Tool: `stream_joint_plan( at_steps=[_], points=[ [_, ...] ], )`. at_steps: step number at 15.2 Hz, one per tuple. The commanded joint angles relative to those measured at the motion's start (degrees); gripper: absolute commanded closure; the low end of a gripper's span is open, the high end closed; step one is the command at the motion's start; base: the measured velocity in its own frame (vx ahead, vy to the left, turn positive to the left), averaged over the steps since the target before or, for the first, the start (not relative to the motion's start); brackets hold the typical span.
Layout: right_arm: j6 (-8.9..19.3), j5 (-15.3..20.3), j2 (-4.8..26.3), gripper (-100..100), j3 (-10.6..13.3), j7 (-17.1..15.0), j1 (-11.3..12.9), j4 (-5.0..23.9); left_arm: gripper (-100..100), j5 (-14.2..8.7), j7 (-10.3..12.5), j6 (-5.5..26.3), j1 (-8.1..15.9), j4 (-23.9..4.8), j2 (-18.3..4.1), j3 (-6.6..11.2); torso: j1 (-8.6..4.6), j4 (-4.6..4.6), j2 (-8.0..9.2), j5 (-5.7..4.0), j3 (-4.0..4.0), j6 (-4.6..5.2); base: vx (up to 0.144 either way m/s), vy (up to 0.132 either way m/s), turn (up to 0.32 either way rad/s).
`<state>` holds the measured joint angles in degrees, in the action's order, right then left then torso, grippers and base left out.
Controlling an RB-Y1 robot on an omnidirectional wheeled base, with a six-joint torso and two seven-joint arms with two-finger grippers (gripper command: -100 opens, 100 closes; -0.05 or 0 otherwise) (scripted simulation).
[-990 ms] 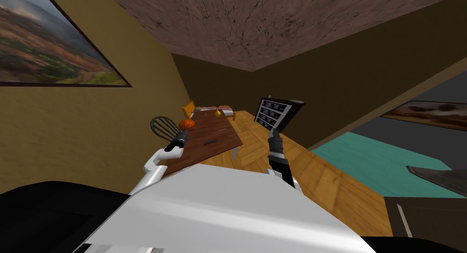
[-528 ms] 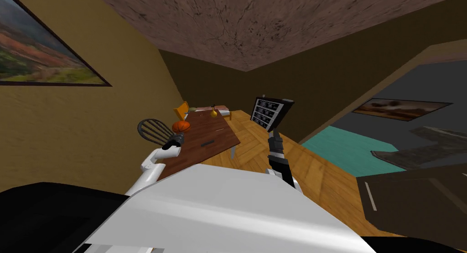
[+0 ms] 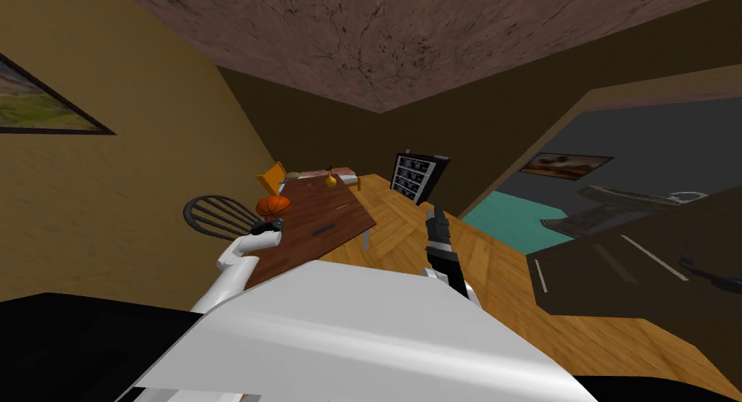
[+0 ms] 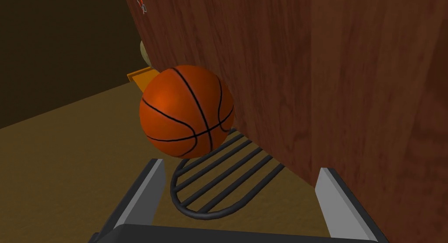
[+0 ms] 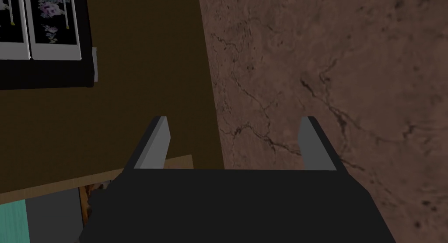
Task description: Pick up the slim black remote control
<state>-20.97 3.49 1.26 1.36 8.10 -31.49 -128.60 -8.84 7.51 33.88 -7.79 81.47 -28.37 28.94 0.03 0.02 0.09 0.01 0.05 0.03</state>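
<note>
The slim black remote control lies flat on the dark brown table, near its close end. My left gripper hovers at the table's left edge, a hand's width left of the remote, beside an orange basketball. In the left wrist view its fingers stand open around nothing, with the basketball just ahead and the tabletop alongside. My right gripper is raised over the wooden floor right of the table, open and empty.
A dark wire chair back stands at the table's left side, under the ball. A yellow pear-shaped object sits at the far end, and an orange chair stands beside the table's left side there. A black panelled cabinet stands beyond; dark furniture looms right.
The whole head picture has slid left: I have turned to the right. The table and remote now sit further left, and dark furniture has come into view on the right.
</note>
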Motion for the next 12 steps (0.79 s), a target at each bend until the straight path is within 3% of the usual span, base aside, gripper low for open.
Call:
stream_joint_plan(
  at_steps=[1, 2, 4, 5, 7, 8, 10, 11, 12],
  points=[
    [0.0, 0.0, 0.0, 0, 0.0, 0.0, 0.0, 0.0, -100, -0.3, 0.0, 2.2, 0.4, -1.4, -0.3, 0.53, 0.0, 0.0, 0.0, 0.0, 0.0, 0.0, -0.025, 0.007, -0.143],
    [0.0, 0.0, 0.0, 0, 0.0, 0.0, 0.0, 0.0, -100, -0.9, 0.2, 3.9, 1.6, -3.7, -0.8, 2.08, 0.04, 0.0, -0.03, 0.01, -0.01, -0.03, -0.039, 0.002, -0.231],
    [0.0, 0.0, 0.0, 0, 0.0, 0.0, 0.0, 0.0, -100, -0.9, 0.2, 5.5, 1.6, -4.2, -0.8, 2.08, 0.06, 0.0, -0.02, 0.01, -0.01, -0.02, -0.027, 0.016, -0.145],
    [0.0, 0.0, 0.0, 0, 0.0, 0.0, 0.0, 0.0, -100, -1.5, 0.3, 7.7, 2.8, -6.4, -1.3, 3.6, 0.11, -0.01, -0.05, 0.02, -0.03, -0.05, -0.019, 0.01, -0.172],
    [0.0, 0.0, 0.0, 0, 0.0, 0.0, 0.0, 0.0, -100, -1.5, 0.3, 8.7, 2.8, -7.1, -1.3, 3.6, 0.09, -0.01, -0.05, 0.02, -0.03, -0.01, -0.032, 0.009, -0.205],
    [0.0, 0.0, 0.0, 0, 0.0, 0.0, 0.0, 0.0, -100, -2.1, 0.5, 10.6, 3.9, -9.6, -1.8, 5.07, 0.09, -0.01, -0.04, 0.02, -0.02, -0.03, -0.03, 0.005, -0.191],
    [0.0, 0.0, 0.0, 0, 0.0, 0.0, 0.0, 0.0, -100, -2.1, 0.5, 11.9, 3.9, -9.9, -1.8, 5.07, 0.01, -0.01, -0.04, 0.01, -0.02, 0.0, -0.026, -0.008, -0.177],
    [0.0, 0.0, 0.0, 0, 0.0, 0.0, 0.0, 0.0, -100, -2.7, 0.7, 13.9, 5.1, -12.3, -2.2, 6.51, 0.05, -0.01, -0.07, 0.01, -0.04, -0.02, -0.012, 0.044, -0.177],
    [0.0, 0.0, 0.0, 0, 0.0, 0.0, 0.0, 0.0, -100, -2.7, 0.7, 14.9, 5.1, -12.6, -2.2, 6.51, 0.15, -0.02, -0.09, 0.03, -0.05, -0.02, -0.027, 0.016, -0.171]
  ],
)
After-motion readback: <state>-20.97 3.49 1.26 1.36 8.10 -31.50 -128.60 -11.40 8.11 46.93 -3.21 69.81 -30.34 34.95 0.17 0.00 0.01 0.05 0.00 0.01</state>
